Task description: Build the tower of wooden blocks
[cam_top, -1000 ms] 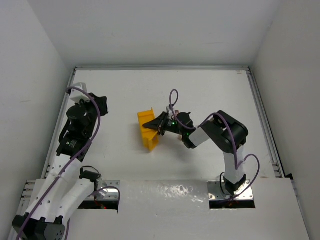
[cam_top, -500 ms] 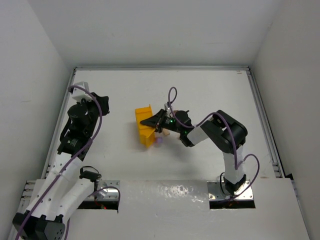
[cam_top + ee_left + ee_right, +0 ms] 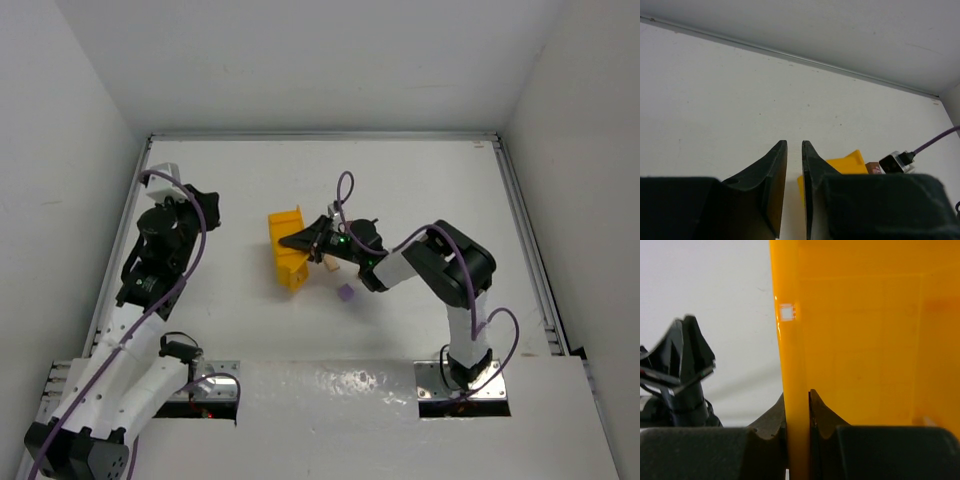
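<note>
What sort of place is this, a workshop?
Probably a lab's robot test cell: a left arm and right arm bolted to a white table, plain white walls around it, a yellow bin and a purple block.

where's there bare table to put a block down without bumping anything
Free: the far strip of table between the yellow bin and the back wall; the right side, from the right arm to the rail; the gap between left gripper and bin. Crowded: beside the bin, where the right gripper pinches its wall and a purple cube and tan cube lie.
</note>
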Motion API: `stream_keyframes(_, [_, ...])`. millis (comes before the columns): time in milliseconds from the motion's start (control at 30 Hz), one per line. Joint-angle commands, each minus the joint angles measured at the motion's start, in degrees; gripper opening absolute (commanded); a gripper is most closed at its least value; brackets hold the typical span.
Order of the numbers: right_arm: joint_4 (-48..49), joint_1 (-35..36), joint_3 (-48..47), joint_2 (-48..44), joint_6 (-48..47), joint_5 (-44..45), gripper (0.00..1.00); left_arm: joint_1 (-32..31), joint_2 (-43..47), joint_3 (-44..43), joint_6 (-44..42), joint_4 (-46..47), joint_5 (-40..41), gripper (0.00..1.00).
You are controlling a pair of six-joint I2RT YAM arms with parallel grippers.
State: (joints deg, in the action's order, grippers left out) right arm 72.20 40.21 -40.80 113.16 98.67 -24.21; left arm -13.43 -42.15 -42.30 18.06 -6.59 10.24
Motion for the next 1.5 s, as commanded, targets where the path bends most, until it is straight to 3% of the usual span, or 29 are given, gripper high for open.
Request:
stream_keyframes(0, [24.83, 0.57, -2.58, -0.03, 0.84, -0.58, 0.00, -0.46, -0.92, -1.29, -1.01, 1.23, -0.14, 0.19])
stream_keyframes(67, [24.83, 2.94, 1.84, -7.15, -2.68, 2.66, 0.00, -0.54, -0.04, -1.29, -1.28, 0.09, 2.06, 0.29])
stream_keyframes(133, [24.74, 0.59, -1.37, -6.04, -3.75, 3.38, 0.00, -0.54, 0.05, -0.94, -1.28, 1.04, 1.11, 0.41])
stream_keyframes(167, [24.83, -0.56, -3.83, -3.68, -2.71, 2.25, 0.00, -0.54, -0.38, -0.94, -1.28, 1.31, 0.49, 0.43])
stream_keyframes(200, [24.83, -1.26, -7.51, -0.78, 5.74, 1.97, 0.00, -0.54, -0.65, -1.03, -1.28, 1.40, 0.13, 0.45])
stream_keyframes(333, [24.83, 1.53, 3.42, -5.65, -0.32, 3.19, 0.00, -0.54, 0.31, -0.85, -1.37, 0.61, 0.75, 0.45])
stream_keyframes(433, [24.65, 0.58, -2.86, -3.75, -1.56, 2.24, 0.00, -0.54, -0.47, -0.59, -1.10, 1.84, -0.83, 0.45])
stream_keyframes(500, [24.83, 1.10, -7.26, 0.56, 4.48, -1.08, 0.00, -0.54, -1.00, -1.03, -1.10, 0.89, -0.92, 0.45])
stream_keyframes(567, [24.65, 2.50, -3.00, -3.71, -3.17, -1.02, 0.00, -0.54, -0.30, -0.85, -1.45, 0.26, -0.22, 0.45])
stream_keyframes(633, [24.65, 2.34, -0.33, -4.97, -4.72, -0.66, 0.00, -0.54, 0.75, -0.24, -1.19, 1.49, -0.92, 0.45])
stream_keyframes(800, [20.72, -1.09, -11.93, -4.61, -5.76, -9.63, 0.00, -0.54, 0.23, -0.94, -1.36, 0.71, -1.54, 0.45])
stream_keyframes(1000, [-3.62, -4.77, -13.08, -10.58, -23.68, -15.17, 0.00, -0.54, 2.78, -0.59, -1.54, 1.23, -1.10, 0.45])
stream_keyframes(1033, [-11.74, -5.83, -12.82, -13.29, -26.83, -15.17, 0.00, -0.46, 3.04, -0.59, -1.54, 1.23, -1.36, 0.45])
stream_keyframes(1100, [-25.02, -9.25, -12.64, -17.25, -41.31, -12.20, 0.00, -0.54, 3.39, -0.59, -1.45, 1.14, -1.71, 0.44])
stream_keyframes(1133, [-34.84, -10.05, -13.51, -19.45, -48.50, -9.22, 0.00, -0.54, 3.74, -0.59, -1.37, 1.14, -1.71, 0.44])
stream_keyframes(1167, [-53.82, -10.58, -16.39, -23.65, -63.71, 1.60, 0.00, -0.54, 3.92, -0.59, -1.28, 1.14, -1.98, 0.44])
stream_keyframes(1233, [-70.62, -10.50, -18.78, -27.45, -74.90, 15.09, 0.00, -0.54, 4.36, -0.59, -1.19, 1.23, -2.42, 0.44])
stream_keyframes(1300, [-76.31, -11.11, -20.02, -28.70, -84.93, 30.83, 0.00, -0.54, 4.62, -0.59, -1.10, 1.40, -3.12, 0.44])
stream_keyframes(1467, [-85.64, -15.50, -23.09, -24.32, -93.04, 44.40, 0.00, -0.54, 5.76, -0.67, -1.01, 1.41, -3.30, 0.42])
